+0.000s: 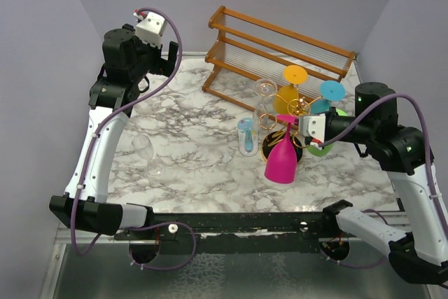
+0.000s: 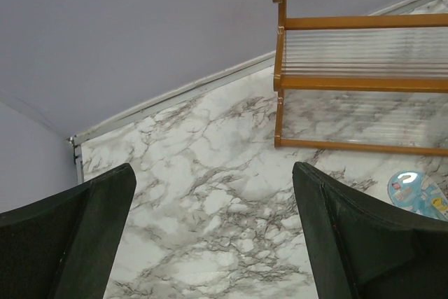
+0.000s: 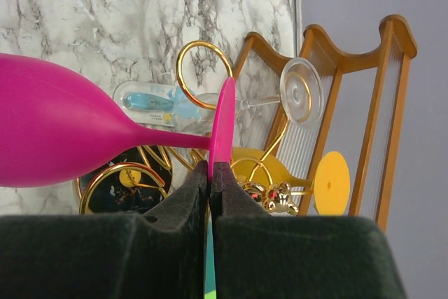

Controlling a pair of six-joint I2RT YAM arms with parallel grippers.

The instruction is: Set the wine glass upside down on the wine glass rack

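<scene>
A pink wine glass (image 1: 281, 159) hangs upside down, bowl low, in front of the wine glass rack (image 1: 268, 121), a gold wire stand with curled loops on a round black base. My right gripper (image 1: 297, 123) is shut on the edge of the glass's foot. In the right wrist view the pink wine glass (image 3: 63, 131) points left, its foot pinched in the right gripper (image 3: 210, 169), with a loop of the wine glass rack (image 3: 183, 54) just behind it. My left gripper (image 1: 171, 51) is far off at the back left, open and empty (image 2: 213, 169).
A yellow glass (image 1: 288, 93), a teal glass (image 1: 329, 93) and a clear glass (image 1: 264, 89) hang on the gold stand, a green one (image 1: 325, 148) beside it. A brown wooden shelf (image 1: 280, 50) stands behind. A clear glass (image 1: 143, 149) and a blue item (image 1: 246, 136) lie on the marble.
</scene>
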